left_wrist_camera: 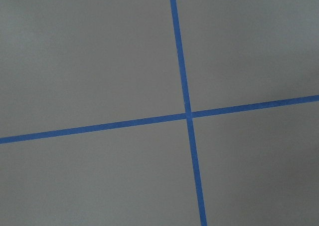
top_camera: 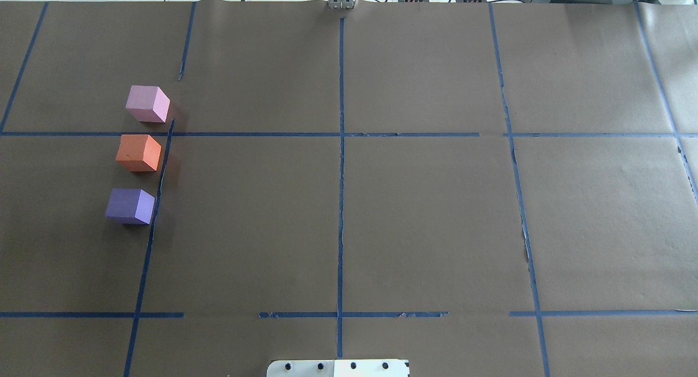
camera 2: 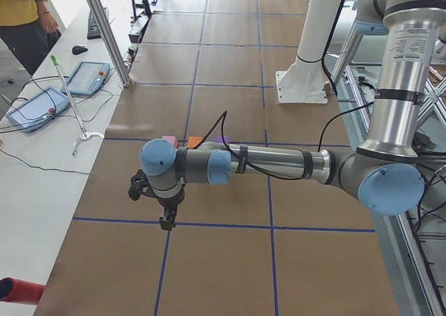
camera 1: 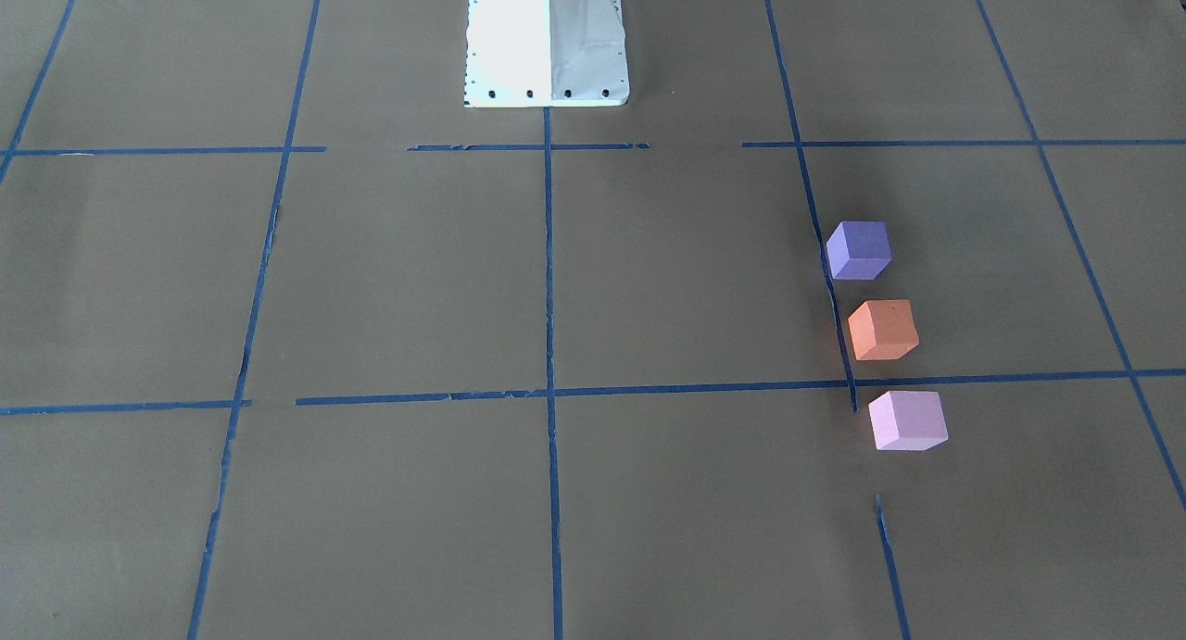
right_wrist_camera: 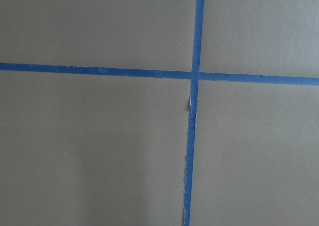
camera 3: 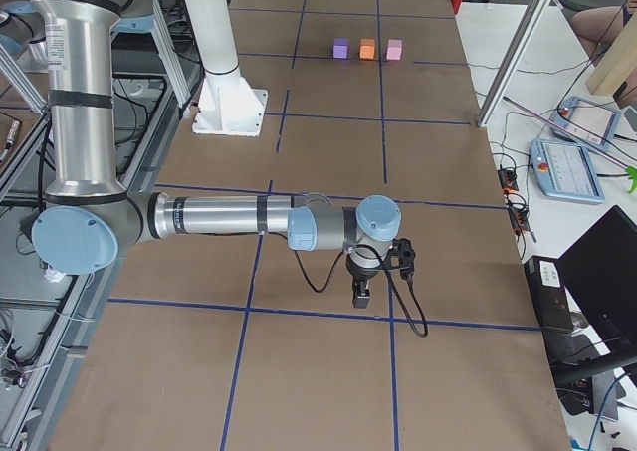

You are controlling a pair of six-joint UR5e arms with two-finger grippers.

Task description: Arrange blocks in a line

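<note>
Status, overhead view: three blocks sit at 9 o'clock on the tabletop (top_camera: 425,219), on the robot's left.
- The orange block (top_camera: 139,153) is in the middle. The pink block (top_camera: 147,103) is at its 12 o'clock and the purple block (top_camera: 131,206) at its 6 o'clock, nearest the robot base (top_camera: 338,367).
- All three rest flat with small, roughly even gaps and none touch.
- The row hugs the long tape line (top_camera: 158,191) just at its 3 o'clock and shares its slight slant. My read is that the tape served as the straightedge.
- Pink sits just past the cross tape; orange and purple are on the near side.

Arms:
- The left end effector (camera 2: 166,222) points down, well apart from the blocks and above a tape crossing (left_wrist_camera: 188,114). It shows only in the side view, so I cannot tell whether the fingers are apart or together. Nothing visible in it.
- The right end effector (camera 3: 361,294) is in the same pose at the far end of the tabletop, also over a crossing. I cannot tell its finger state either.
- Both wrist cameras show only paper and tape, no block.

Judgement: the line looks done. Both arms being clear of the row fits a parked pose, which keeps them from nudging light foam cubes. The only nit is that each cube is yawed a little, so the faces are not square to the tape.
</note>
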